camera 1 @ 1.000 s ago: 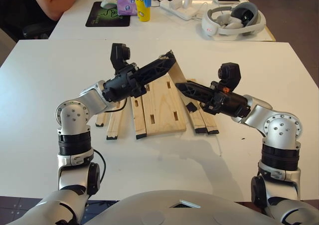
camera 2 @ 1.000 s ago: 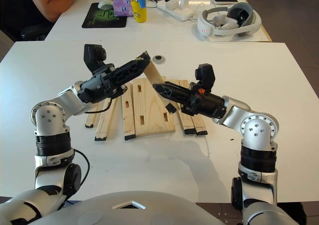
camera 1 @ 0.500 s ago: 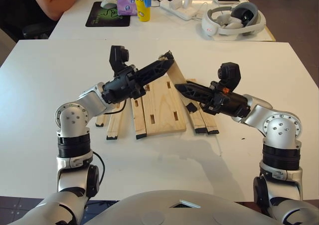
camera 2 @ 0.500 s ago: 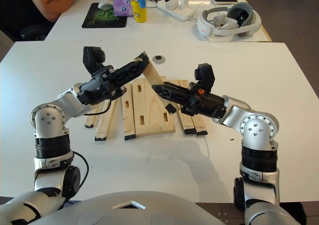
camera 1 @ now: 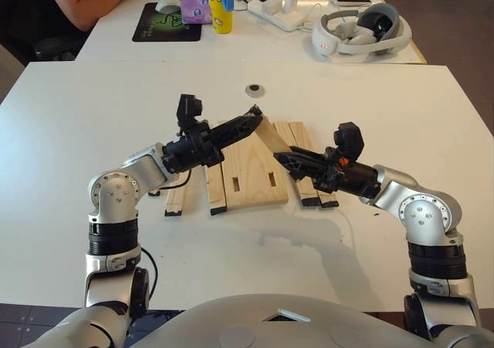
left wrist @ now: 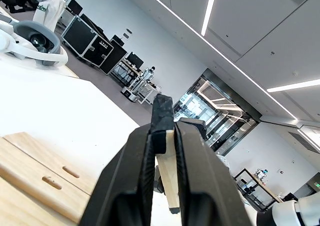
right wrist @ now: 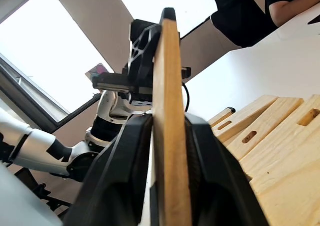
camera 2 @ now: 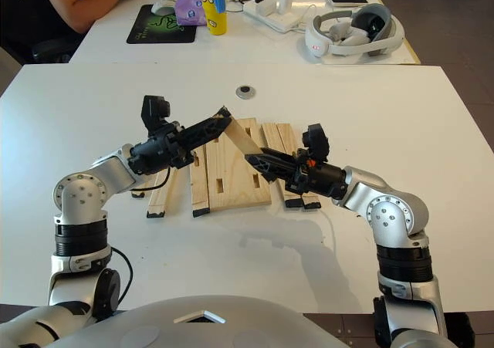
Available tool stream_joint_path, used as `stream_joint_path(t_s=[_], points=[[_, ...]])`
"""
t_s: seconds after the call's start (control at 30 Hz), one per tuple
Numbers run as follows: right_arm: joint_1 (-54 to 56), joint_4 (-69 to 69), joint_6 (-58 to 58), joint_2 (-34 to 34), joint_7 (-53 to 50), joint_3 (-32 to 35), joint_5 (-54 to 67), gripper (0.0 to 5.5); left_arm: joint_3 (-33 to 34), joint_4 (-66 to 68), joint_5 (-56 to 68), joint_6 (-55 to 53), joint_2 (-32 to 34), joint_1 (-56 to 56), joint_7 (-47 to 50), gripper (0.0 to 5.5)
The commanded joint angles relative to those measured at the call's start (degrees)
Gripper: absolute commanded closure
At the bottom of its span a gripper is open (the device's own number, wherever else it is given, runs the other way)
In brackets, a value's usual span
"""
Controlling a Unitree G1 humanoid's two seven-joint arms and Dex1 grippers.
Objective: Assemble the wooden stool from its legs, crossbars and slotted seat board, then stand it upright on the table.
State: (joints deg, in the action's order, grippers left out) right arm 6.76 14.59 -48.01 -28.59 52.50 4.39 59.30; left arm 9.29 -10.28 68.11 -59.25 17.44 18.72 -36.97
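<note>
White table (camera 1: pixel 77 109), pale slotted seat board (camera 1: pixel 251 174), black-tipped leg (camera 1: pixel 270 138)

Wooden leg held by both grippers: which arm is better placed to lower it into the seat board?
Probably the right: the right gripper clamps the lower end of the leg, nearest the seat board; the left gripper holds the raised end.

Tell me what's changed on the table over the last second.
Both arms lowered the wooden leg they share, bringing it down toward the seat board. The left gripper has just closed on its upper end, the right gripper still holds its lower end. The seat board and loose pieces lie as before.
</note>
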Motion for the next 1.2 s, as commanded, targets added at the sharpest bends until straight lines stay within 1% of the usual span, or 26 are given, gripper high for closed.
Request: stream_joint_path(t_s=[0.03,0.13,0.2,0.27,0.33,0.43,0.53,0.63,0.73,0.83,0.97,1.07,1.2], points=[[-4.96,-1.75,-1.11,-4.96,-1.27,2.51,-3.59,4.55,7.89,1.68,7.75,-0.92,6.31,8.23,-2.53,5.07],[-4.75,-0.76,-1.10,-5.11,0.26,1.78,-3.15,4.55,8.10,3.69,10.53,-2.18,6.73,12.12,-2.67,5.07],[-4.86,-0.15,-1.07,-5.32,1.30,1.44,-3.18,4.55,7.81,4.71,10.13,-1.86,7.63,12.88,-3.38,5.07],[-5.12,-0.23,-0.80,-5.52,1.51,1.51,-3.76,4.55,8.54,6.05,8.06,-0.05,8.57,13.12,-3.05,5.07],[-5.66,-0.22,-0.64,-4.96,0.62,2.24,-3.72,4.55,8.53,5.20,2.84,3.60,9.77,12.57,-1.45,5.07],[-6.71,0.50,-0.21,-2.11,-2.73,3.24,-2.94,4.55,8.78,0.65,-0.46,6.97,8.38,11.28,3.81,5.07],[-6.76,-0.29,1.46,0.75,-7.35,2.00,-6.15,4.55,5.98,-6.56,-5.35,8.39,7.46,7.41,9.97,5.07],[-6.98,-0.85,2.62,3.69,-12.42,2.02,-8.28,4.55,3.84,-12.28,-11.97,9.48,6.03,2.20,19.08,5.07],[-7.65,-0.84,3.47,5.31,-15.31,2.09,-9.71,4.55,2.54,-17.48,-17.42,10.03,3.66,-3.48,27.59,5.07],[-7.17,-1.35,4.42,6.51,-18.13,2.97,-11.15,4.55,2.38,-20.66,-18.72,9.32,-0.14,-7.00,34.67,5.07],[-4.52,-5.53,5.51,7.56,-23.89,3.27,-15.44,4.55,2.77,-23.68,-17.79,7.28,-3.57,-10.18,41.38,5.07],[-4.55,-5.56,5.64,8.42,-25.84,3.35,-16.79,4.55,4.12,-24.87,-17.88,5.99,-4.00,-11.40,44.97,5.07],[-5.21,-4.62,5.10,9.59,-27.09,3.11,-17.09,4.55,4.94,-25.77,-16.53,3.17,-3.35,-12.21,47.36,5.07]])
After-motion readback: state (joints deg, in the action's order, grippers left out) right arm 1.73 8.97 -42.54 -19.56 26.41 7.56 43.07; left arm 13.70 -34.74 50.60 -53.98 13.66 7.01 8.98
